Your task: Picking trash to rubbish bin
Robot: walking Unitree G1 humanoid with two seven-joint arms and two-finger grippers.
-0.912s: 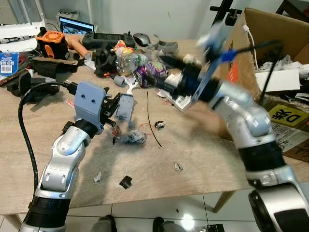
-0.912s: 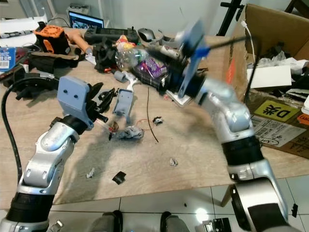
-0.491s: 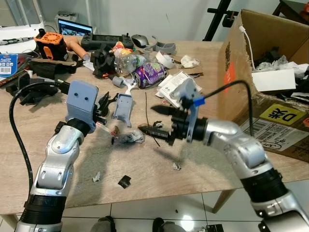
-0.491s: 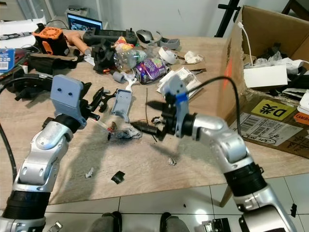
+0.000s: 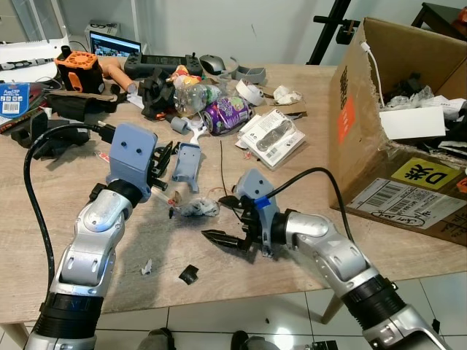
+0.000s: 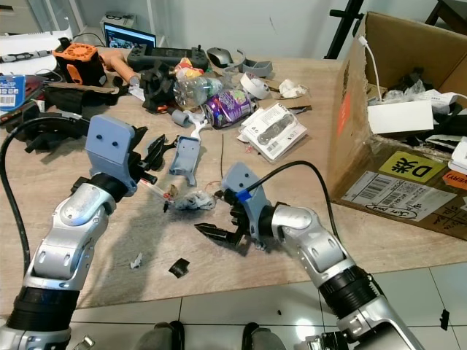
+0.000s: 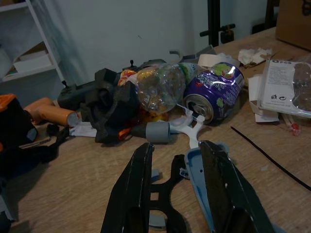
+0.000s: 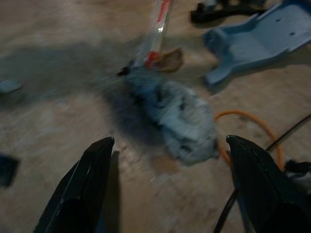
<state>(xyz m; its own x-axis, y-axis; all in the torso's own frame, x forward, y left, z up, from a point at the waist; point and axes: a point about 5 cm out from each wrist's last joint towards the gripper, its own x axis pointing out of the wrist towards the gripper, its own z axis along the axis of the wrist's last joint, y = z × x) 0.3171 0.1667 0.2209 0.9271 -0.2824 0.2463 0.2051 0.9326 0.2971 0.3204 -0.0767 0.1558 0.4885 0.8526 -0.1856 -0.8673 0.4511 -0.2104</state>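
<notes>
Light wood table [image 5: 306, 211], littered from edge to edge. At its right end, a big open cardboard box [image 5: 379, 102] with papers and dark scraps inside. Toward the back of the table from the grey wad: a crushed purple can [image 5: 226, 113], a clear plastic bottle [image 5: 191, 93], a blister pack [image 5: 271, 137], a roll of tape [image 5: 245, 90], a laptop [image 5: 115, 45] at the far rim.

Near the middle, the grey wad [image 5: 199, 208], crumpled, flat on the wood, touching a thin orange wire loop [image 8: 243, 127] and the tip of a clear tube with a red end [image 8: 154, 30]. Just behind the wad, a blue plastic bracket [image 5: 185, 162]; beside it, a long black wire [image 5: 228, 181].

Right gripper [image 5: 228, 219] low over the table on the near right side of the wad, fingers [image 8: 82, 189] spread wide, nothing between them, the wad straight ahead in the gap but not touched. Left gripper [image 5: 162, 162] raised behind and to the left of the wad, just by the blue bracket, fingers [image 7: 132, 194] apart and empty.

Smaller bits in front of the wad: a black scrap [image 5: 189, 274], a pale crumb [image 5: 147, 267].
</notes>
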